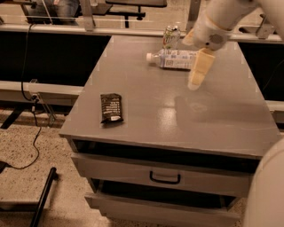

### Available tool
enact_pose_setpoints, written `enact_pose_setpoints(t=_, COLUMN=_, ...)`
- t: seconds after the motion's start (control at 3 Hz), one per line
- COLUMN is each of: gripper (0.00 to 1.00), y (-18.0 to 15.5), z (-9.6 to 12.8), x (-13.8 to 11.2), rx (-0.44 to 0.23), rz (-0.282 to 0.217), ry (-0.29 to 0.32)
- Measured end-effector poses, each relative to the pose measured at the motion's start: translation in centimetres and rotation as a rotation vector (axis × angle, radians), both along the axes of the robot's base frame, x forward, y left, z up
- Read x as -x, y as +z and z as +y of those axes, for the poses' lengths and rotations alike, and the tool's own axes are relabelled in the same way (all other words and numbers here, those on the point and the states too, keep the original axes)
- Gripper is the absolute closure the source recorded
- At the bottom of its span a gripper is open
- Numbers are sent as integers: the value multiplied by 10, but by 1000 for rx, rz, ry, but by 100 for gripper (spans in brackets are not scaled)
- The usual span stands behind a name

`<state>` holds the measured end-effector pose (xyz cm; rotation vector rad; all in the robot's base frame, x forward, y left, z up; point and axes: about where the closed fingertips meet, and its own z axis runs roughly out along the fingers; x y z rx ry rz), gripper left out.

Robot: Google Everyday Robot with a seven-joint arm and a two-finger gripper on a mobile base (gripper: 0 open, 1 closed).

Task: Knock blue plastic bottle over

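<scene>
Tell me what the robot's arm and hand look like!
The arm is fat, round and white, with a grey circle near the wrist. The gripper, hanging over the grey table near the blue plastic bottle, is a long, pale yellow paddle shape. No cables show.

Base end of the blue plastic bottle [174, 59] behind the claw [195, 81] (low over the table [146, 115])

Smooth white rounded arm [222, 15] — pale-yellow hand [194, 84] above the table [133, 75].
</scene>
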<state>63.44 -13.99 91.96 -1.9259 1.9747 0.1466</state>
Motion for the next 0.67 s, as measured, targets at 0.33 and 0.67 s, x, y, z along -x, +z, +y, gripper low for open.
enact_pose_setpoints(t=0.33, gripper=0, y=18, z=-47, x=4, rx=-49, rz=-40, ry=-69)
enact_pose_setpoints(t=0.67, gripper=0, y=18, z=-46, x=3, rx=-49, rz=-40, ry=-69)
